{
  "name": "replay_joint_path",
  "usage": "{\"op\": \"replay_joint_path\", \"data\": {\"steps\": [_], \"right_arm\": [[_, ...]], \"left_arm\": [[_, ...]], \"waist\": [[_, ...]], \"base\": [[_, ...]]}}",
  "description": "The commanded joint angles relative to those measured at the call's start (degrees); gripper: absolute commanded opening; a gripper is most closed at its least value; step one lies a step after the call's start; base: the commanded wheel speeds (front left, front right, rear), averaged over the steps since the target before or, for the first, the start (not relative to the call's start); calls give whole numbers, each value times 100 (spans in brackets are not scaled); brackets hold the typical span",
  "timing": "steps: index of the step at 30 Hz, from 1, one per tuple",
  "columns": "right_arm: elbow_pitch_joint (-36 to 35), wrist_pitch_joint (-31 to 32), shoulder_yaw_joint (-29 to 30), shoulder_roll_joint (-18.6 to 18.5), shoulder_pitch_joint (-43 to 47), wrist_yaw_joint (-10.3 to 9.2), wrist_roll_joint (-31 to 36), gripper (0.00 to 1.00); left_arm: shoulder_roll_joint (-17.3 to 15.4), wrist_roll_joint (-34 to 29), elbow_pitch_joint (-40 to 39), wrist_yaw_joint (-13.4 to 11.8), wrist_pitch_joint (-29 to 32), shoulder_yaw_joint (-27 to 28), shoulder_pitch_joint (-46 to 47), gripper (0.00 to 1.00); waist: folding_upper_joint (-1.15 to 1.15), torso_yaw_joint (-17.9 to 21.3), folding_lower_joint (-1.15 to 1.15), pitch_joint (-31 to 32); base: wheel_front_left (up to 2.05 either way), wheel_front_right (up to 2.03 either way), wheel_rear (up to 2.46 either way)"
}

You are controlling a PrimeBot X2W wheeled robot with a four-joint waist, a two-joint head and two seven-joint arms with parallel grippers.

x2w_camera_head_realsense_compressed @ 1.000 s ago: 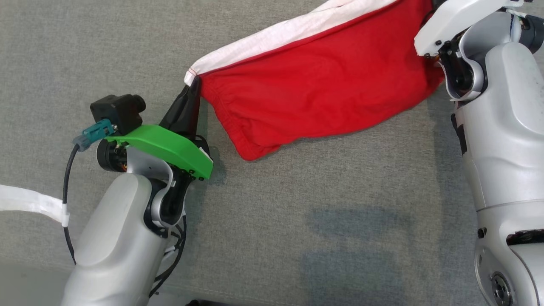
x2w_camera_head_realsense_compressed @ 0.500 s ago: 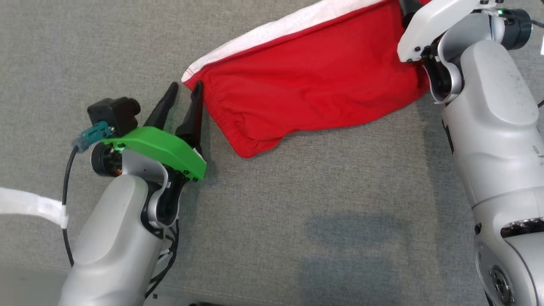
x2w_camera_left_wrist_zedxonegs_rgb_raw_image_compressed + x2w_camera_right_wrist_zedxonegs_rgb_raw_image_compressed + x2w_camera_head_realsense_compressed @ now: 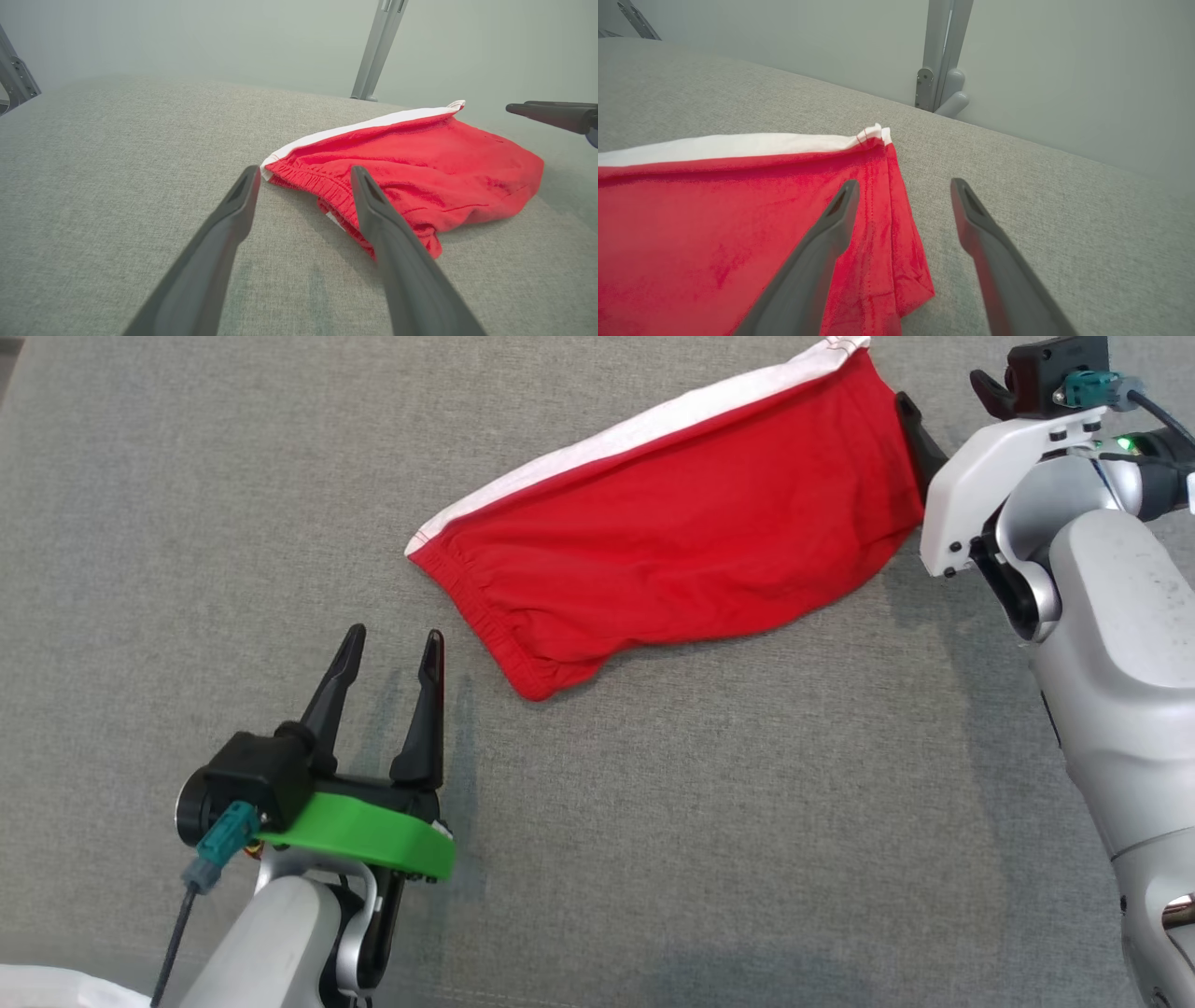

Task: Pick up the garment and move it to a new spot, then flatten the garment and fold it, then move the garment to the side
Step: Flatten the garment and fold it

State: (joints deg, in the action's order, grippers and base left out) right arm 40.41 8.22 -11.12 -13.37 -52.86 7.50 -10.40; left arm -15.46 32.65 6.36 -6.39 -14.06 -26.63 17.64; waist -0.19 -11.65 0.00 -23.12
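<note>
A red garment [image 3: 672,537] with a white band along its far edge lies spread on the grey fabric surface [image 3: 653,821]. My left gripper [image 3: 394,637] stands open a short way in front of the garment's left corner, touching nothing. In the left wrist view the left gripper [image 3: 304,170] points at the garment's [image 3: 420,163] elastic hem. My right gripper [image 3: 938,387] is open at the garment's right end. In the right wrist view the right gripper [image 3: 904,183] hovers over the right edge of the garment [image 3: 714,210], one finger above the cloth and one above bare surface.
A white strip [image 3: 56,989] shows at the lower left corner of the head view. Metal frame posts [image 3: 378,46] [image 3: 941,51] stand behind the surface against a pale wall. The right gripper's finger [image 3: 551,113] juts in at the left wrist view's right edge.
Both grippers opened and let go of the garment's ends. The garment settled flat on the surface. Both arms drew back from it, the left one toward me.
</note>
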Motion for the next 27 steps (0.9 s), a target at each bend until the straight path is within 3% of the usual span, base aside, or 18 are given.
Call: {"op": "replay_joint_path", "data": {"steps": [1, 8, 16, 18, 21, 27], "right_arm": [[-2, 94, 67, -78, 81, -4, 66, 100], [292, 472, 517, -133, -85, -4, 272, 100], [858, 934, 718, 60, 9, 5, 314, 100], [912, 1001, 639, 152, 43, 20, 141, 0], [917, 1045, 554, 219, 98, 20, -70, 0], [662, 897, 478, 444, 326, 5, -949, 0]], "left_arm": [[-15, -131, -22, -51, -54, -18, -114, 100], [353, -458, -156, 67, -112, 194, -195, 100], [853, -711, -57, 652, -117, 758, -436, 100], [916, -785, 22, 777, -116, 890, -511, 100], [974, -885, 81, 879, -112, 1017, -597, 100], [1005, -1095, 259, 1057, -113, 1381, -1029, 100]], "waist": [[19, -193, 0, -113], [19, -628, 0, -396], [19, -791, 0, -322], [19, -729, 0, -238], [19, -613, 0, -120], [19, 36, 0, 369]], "base": [[0, 0, 0], [0, 0, 0], [0, 0, 0], [0, 0, 0], [0, 0, 0], [0, 0, 0]]}}
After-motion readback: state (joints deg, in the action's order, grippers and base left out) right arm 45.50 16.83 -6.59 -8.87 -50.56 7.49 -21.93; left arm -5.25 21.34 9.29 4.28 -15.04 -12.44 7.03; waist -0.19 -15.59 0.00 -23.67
